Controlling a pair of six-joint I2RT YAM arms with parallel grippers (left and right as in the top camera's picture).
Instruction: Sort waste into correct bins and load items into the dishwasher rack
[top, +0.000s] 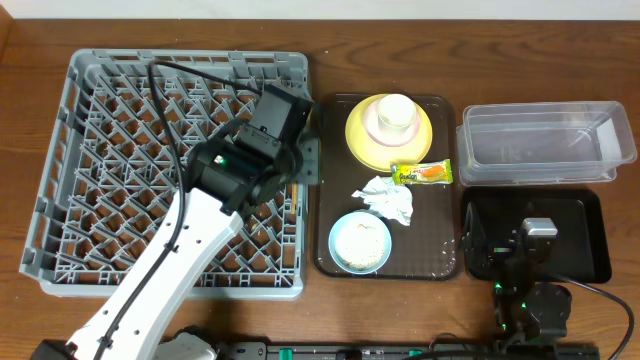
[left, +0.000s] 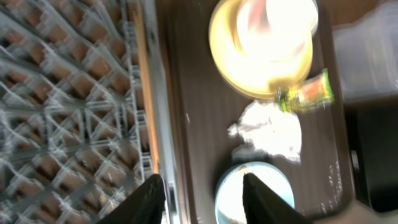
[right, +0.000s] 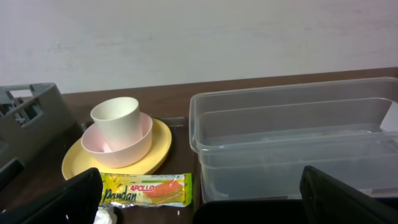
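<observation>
- The left hand (left: 202, 200) hung over the left edge of the brown serving tray (top: 325, 225), just beside the dishwasher rack (top: 180, 60). Its two fingers stood apart with nothing between them (open, and holding nothing).
- Its own camera view was blurred. The yellow plate (top: 358, 140) and what stood on it dissolved into glare. The light blue bowl (top: 361, 242) was cut off by the lower edge, with one finger across its rim.
- From overhead, the left arm covered a diagonal stretch of the rack's pegs.
- A pink bowl (right: 127, 148) sat on the plate with a cream cup (right: 115, 115) inside it, clearest from the right wrist.
- The snack wrapper (top: 421, 172) lay by the plate's near rim, and the crumpled tissue (top: 390, 200) lay between it and the blue bowl. The right wrist caught only a white scrap of tissue.
- The blue bowl held something pale, too small to tell apart.
- The right hand (right: 202, 208) was spread wide and empty over the black tray (top: 585, 225), partly hidden under its arm.
- The clear tub (top: 540, 110) stood just behind that tray on the desk, its right end cut off in the wrist view.
</observation>
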